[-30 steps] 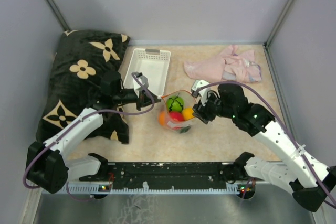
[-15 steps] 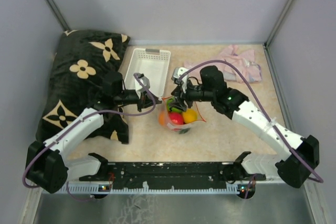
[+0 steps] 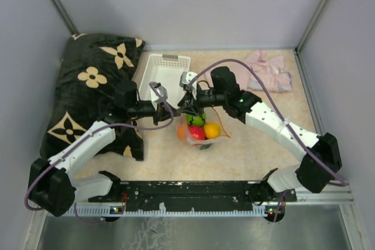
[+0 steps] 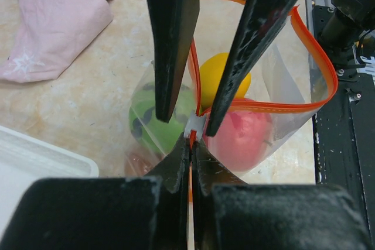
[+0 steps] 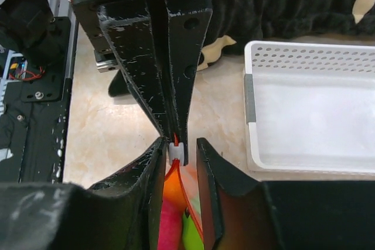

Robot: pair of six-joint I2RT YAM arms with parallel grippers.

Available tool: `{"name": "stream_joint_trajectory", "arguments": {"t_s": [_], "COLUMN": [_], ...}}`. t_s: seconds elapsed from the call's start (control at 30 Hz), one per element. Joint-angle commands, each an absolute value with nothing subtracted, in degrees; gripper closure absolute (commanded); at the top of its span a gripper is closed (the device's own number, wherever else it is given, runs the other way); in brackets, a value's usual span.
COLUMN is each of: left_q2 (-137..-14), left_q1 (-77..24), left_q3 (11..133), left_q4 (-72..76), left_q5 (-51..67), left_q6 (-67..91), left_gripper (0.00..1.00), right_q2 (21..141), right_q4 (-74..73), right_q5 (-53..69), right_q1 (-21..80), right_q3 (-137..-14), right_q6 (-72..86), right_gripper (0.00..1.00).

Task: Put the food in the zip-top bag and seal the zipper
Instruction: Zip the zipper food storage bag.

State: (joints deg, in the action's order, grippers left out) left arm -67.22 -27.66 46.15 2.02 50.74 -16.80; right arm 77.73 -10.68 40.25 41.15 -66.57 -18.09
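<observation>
At the far left a plush black pillow (image 3: 88, 80) with cream flower shapes slumps against the wall. Next to it the left gripper (image 4: 190, 150) is clenched tight, its worn black fingers pressed flat together on the end of the zipper (image 4: 275, 108), a thin, stiff red-orange strip. Just behind sits a white basket (image 3: 167, 74) of hard plastic, rectangular, with rows of small holes along its rim.

The zip-top bag (image 3: 206, 142) stands on the tan, stone-patterned table (image 3: 246, 144) between the two arms. It is clear, crinkly film, and its mouth gapes in a wide loop. The food (image 4: 240, 139) is inside: a glossy red piece, a smooth yellow one (image 4: 225, 77) behind it and a bright green ball (image 4: 153, 122) with dark markings.

The right gripper (image 5: 180, 143) points at the left one, tip to tip. Its fingers stand a little apart on either side of a small white slider (image 5: 177, 151) on the strip's pinched end — flanking it, not squeezing it. Further right a soft pink cloth (image 3: 266, 71) lies rumpled near the back wall.

A second ago the right gripper was off at the bag's right side; it has swung across over the mouth to the left end, while the left gripper has kept its place — the bag has barely shifted
</observation>
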Motion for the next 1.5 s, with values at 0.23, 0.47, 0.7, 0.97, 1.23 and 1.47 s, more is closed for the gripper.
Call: {"name": "stream_joint_trajectory", "arguments": {"t_s": [0.23, 0.47, 0.7, 0.97, 1.23, 1.47], "left_q2": [-65.13, -64.40, -63.45, -62.92, -60.99, -60.30], "left_q1": [-28.04, -28.04, -28.06, -28.06, -28.08, -28.07], "left_q3": [47.11, 46.54, 45.43, 45.14, 43.52, 42.90], "left_q4": [2.87, 3.19, 4.88, 5.51, 7.21, 8.53], "left_q5": [51.06, 49.91, 48.62, 47.15, 43.82, 42.79], "left_q6": [-17.58, -17.91, -17.04, -16.31, -14.92, -13.84], "left_gripper": [1.00, 1.00, 1.00, 1.00, 1.00, 1.00], "right_q2": [80.67, 80.44, 75.59, 69.30, 64.46, 59.24], "right_q4": [-13.24, -19.92, -24.96, -27.87, -32.76, -36.56], "right_q5": [40.65, 36.03, 28.07, 22.02, 16.31, 12.25], "right_q1": [41.57, 41.57, 41.57, 41.49, 41.23, 40.78], "right_q3": [-71.40, -73.18, -71.26, -67.24, -64.79, -62.82], "right_q6": [-22.61, -25.51, -27.64, -27.36, -25.49, -23.53], "right_gripper": [0.82, 1.00, 1.00, 1.00, 1.00, 1.00]}}
